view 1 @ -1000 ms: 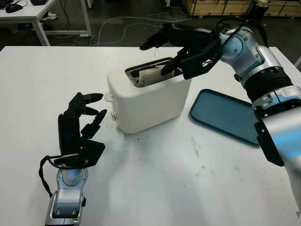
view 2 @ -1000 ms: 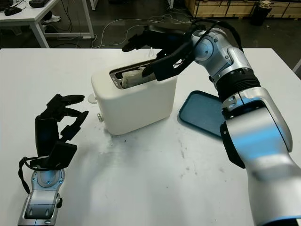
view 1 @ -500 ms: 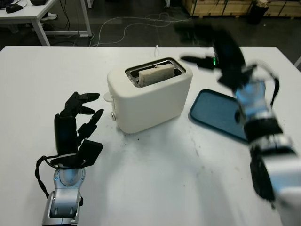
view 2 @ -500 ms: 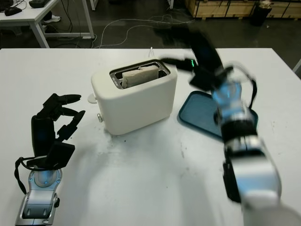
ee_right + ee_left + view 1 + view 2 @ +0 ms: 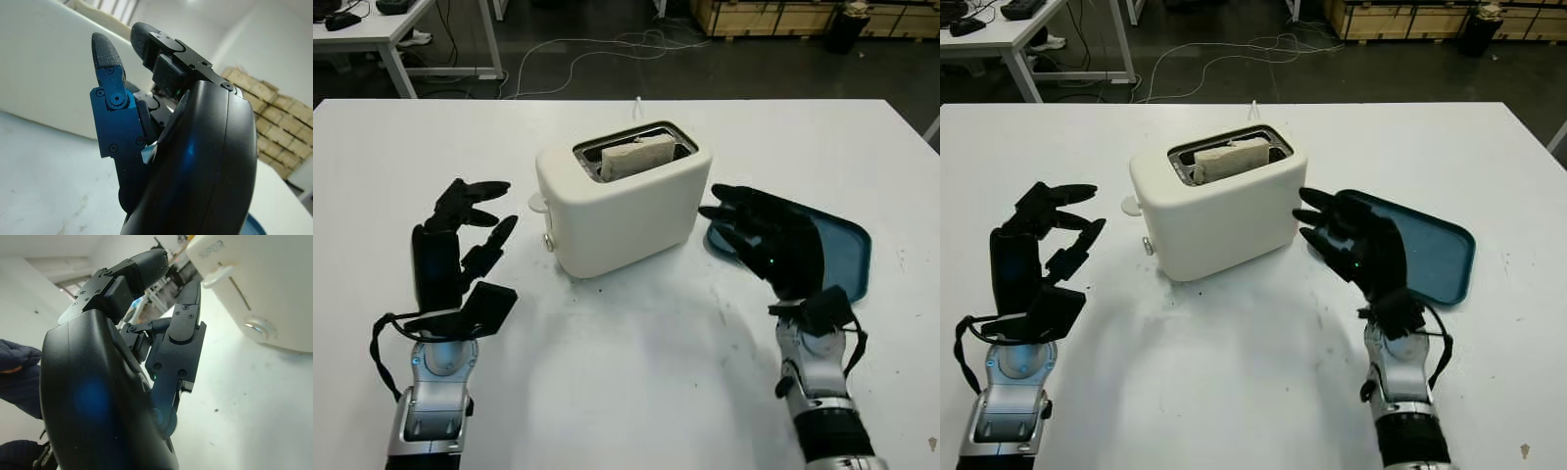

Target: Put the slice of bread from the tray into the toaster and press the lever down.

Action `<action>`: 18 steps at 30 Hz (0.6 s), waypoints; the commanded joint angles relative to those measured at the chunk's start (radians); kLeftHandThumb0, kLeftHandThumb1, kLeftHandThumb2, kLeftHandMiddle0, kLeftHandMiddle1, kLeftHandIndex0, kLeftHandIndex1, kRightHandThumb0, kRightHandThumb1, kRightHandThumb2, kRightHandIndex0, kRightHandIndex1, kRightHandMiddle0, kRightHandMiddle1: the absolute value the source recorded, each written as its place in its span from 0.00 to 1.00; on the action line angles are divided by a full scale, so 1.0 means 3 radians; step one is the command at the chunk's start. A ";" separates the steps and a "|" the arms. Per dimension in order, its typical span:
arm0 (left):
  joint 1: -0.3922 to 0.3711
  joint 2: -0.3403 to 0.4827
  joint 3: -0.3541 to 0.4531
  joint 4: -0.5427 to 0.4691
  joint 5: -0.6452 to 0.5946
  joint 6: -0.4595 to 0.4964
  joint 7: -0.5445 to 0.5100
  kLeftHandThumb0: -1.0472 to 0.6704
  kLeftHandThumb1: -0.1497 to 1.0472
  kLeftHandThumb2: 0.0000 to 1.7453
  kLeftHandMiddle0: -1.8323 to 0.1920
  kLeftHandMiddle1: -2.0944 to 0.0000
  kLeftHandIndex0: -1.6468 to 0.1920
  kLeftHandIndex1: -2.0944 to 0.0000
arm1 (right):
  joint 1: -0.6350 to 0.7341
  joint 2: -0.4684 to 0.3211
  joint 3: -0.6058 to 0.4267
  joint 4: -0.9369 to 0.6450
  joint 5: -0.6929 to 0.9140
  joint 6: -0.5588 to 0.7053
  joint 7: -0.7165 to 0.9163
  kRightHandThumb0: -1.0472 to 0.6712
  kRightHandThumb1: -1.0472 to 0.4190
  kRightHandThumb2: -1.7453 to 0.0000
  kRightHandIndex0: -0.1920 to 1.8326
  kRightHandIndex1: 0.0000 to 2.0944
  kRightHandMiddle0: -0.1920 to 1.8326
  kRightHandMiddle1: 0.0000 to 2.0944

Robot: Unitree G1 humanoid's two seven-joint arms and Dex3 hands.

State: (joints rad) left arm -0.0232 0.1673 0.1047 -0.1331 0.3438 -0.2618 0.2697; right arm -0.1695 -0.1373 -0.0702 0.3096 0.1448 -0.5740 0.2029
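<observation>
A cream toaster (image 5: 625,201) stands mid-table with the slice of bread (image 5: 636,156) sticking up out of its slot. Its lever (image 5: 537,203) juts from the left end, with a round knob (image 5: 257,326) below it in the left wrist view. The blue tray (image 5: 847,253) lies right of the toaster, with nothing on its visible part. My right hand (image 5: 759,235) hovers open between toaster and tray, partly covering the tray. My left hand (image 5: 460,240) is raised open left of the toaster, a little short of the lever.
The white table's far edge (image 5: 509,99) borders a dark floor with cables (image 5: 597,44). Another white table (image 5: 372,24) stands at the back left. Cardboard boxes (image 5: 773,15) are stacked at the back right.
My right arm has pulled back from over the toaster slot and come down to the toaster's right side, in front of the tray. My left hand has shifted slightly left and up.
</observation>
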 commanded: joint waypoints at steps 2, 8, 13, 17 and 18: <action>-0.0044 0.0050 0.0027 -0.0017 -0.0013 -0.0078 -0.0020 0.51 0.89 0.05 0.63 0.35 0.56 0.64 | 0.0021 0.0041 -0.0066 -0.0017 -0.0007 -0.0093 -0.0054 0.35 0.09 0.98 0.62 0.11 0.58 0.02; -0.0037 0.0108 0.0036 -0.0011 0.0017 -0.0091 -0.0028 0.49 0.89 0.06 0.63 0.36 0.55 0.65 | 0.0001 0.0019 -0.0107 -0.0080 -0.0136 0.0054 -0.0156 0.33 0.09 0.99 0.63 0.10 0.59 0.01; -0.0045 0.0255 0.0061 -0.0082 0.0101 0.0002 -0.0108 0.48 0.89 0.04 0.62 0.37 0.54 0.65 | 0.0011 0.0009 -0.0103 -0.0198 -0.0255 0.0349 -0.0282 0.36 0.10 1.00 0.63 0.10 0.59 0.01; -0.0090 0.0442 0.0117 -0.0102 0.0132 -0.0031 -0.0216 0.46 0.89 0.03 0.62 0.37 0.53 0.67 | -0.0025 -0.0021 -0.0105 -0.0178 -0.0293 0.0521 -0.0299 0.37 0.10 1.00 0.63 0.09 0.59 0.01; -0.0113 0.0495 0.0128 -0.0081 0.0132 -0.0069 -0.0233 0.46 0.89 0.03 0.61 0.37 0.52 0.67 | -0.0034 -0.0022 -0.0110 -0.0170 -0.0263 0.0567 -0.0279 0.37 0.10 1.00 0.64 0.09 0.59 0.01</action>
State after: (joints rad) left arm -0.0334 0.2913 0.1355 -0.1527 0.3651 -0.2635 0.2090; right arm -0.1709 -0.1362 -0.0963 0.2618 0.0573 -0.4329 0.1168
